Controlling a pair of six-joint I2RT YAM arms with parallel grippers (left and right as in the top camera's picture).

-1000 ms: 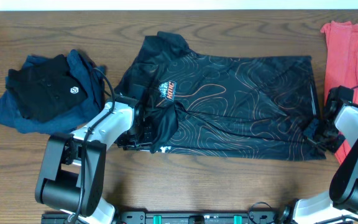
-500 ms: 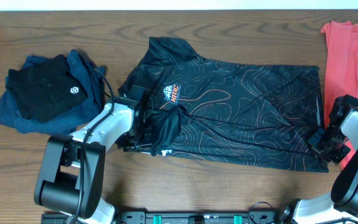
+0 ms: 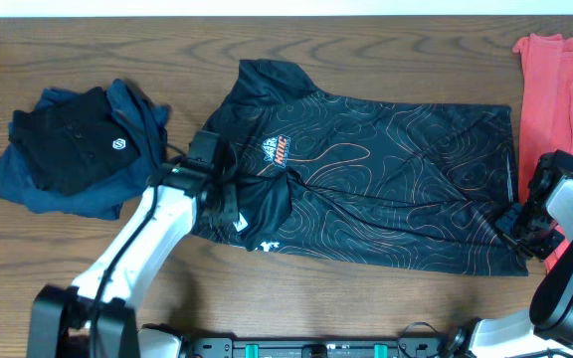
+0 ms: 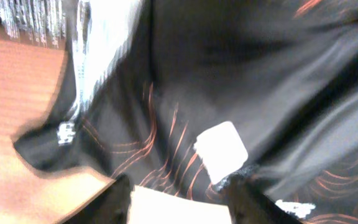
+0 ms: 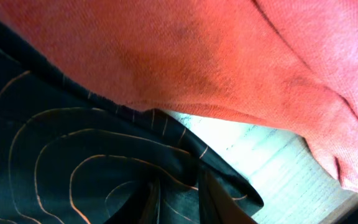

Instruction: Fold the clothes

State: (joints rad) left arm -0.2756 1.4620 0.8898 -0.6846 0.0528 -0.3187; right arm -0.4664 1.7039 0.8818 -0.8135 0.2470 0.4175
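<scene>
The black jersey (image 3: pixel 386 169) with orange contour lines lies spread across the middle of the table, collar to the left. Its left sleeve is folded in over the chest near the logo. My left gripper (image 3: pixel 229 204) hovers over that folded sleeve with its fingers apart. In the left wrist view the gripper (image 4: pixel 182 196) is just above the jersey cloth (image 4: pixel 229 74), beside a white patch (image 4: pixel 221 146). My right gripper (image 3: pixel 518 224) is slightly open at the jersey's lower right hem corner. In the right wrist view its fingers (image 5: pixel 178 186) stand slightly apart over the black cloth (image 5: pixel 73 155).
A pile of dark blue and black shirts (image 3: pixel 78 149) lies at the left. A red shirt (image 3: pixel 550 89) lies at the far right, next to the right arm, and fills the top of the right wrist view (image 5: pixel 229 56). Bare wooden table (image 3: pixel 366 308) runs along the front.
The jersey was pulled a little to the right. My left arm has lifted and its gripper has moved up and toward the far side over the folded sleeve. My right gripper drifted toward the front, then held still.
</scene>
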